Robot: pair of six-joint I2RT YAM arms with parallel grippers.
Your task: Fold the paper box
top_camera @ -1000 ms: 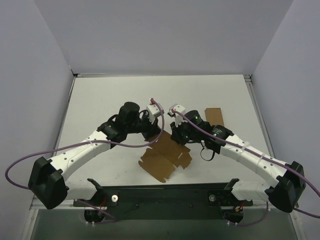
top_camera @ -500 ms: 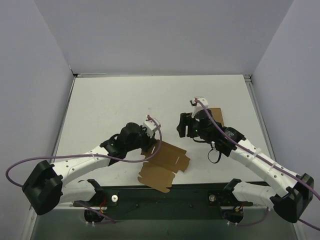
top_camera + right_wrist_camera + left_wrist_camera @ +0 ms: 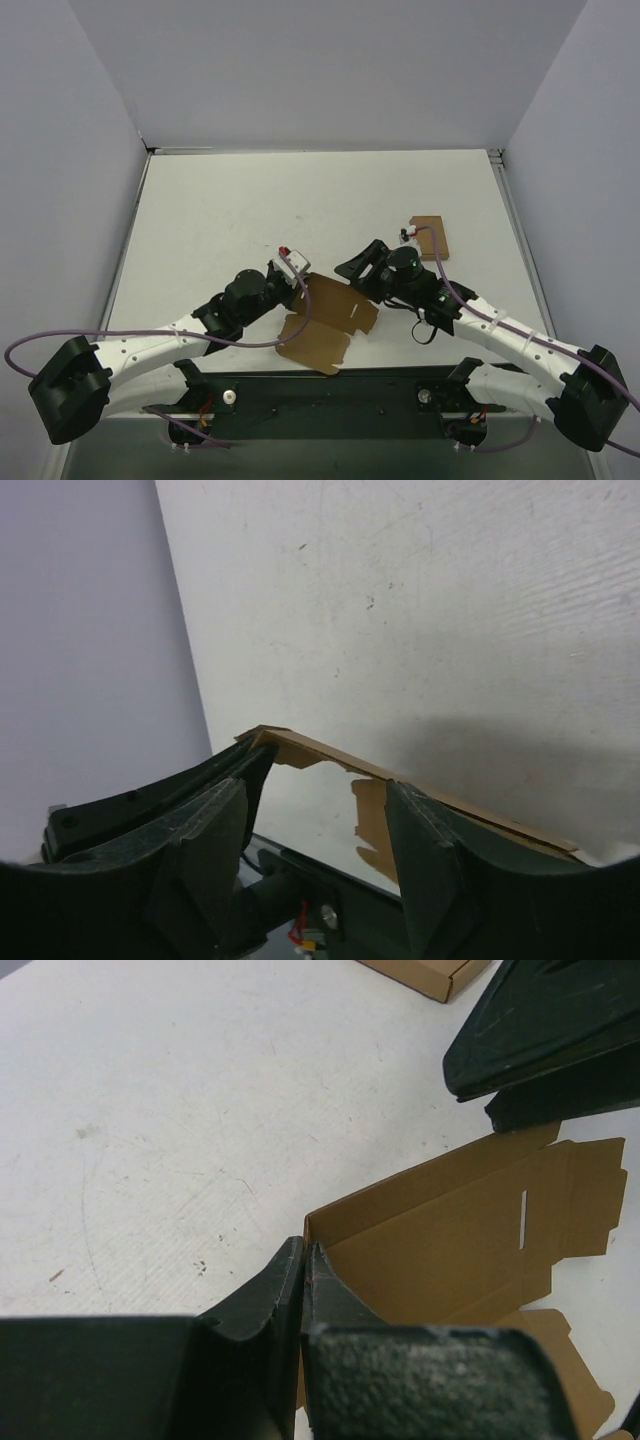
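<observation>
Held half-opened above the table (image 3: 220, 200) near the arm bases, the paper box (image 3: 328, 322) looks light, thin and easily creased, best held by an edge: the left gripper (image 3: 302, 1250) pinches its raised wall, while the right gripper (image 3: 330, 775) gapes open, facing another edge.

Matt brown paper box (image 3: 450, 1230), scuffed white table (image 3: 150, 1090), grainy black finger pads (image 3: 420, 1380), perhaps rubber

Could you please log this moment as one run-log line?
left fingers: shut on paper box corner | right fingers: open at box edge | box: held up off table
</observation>
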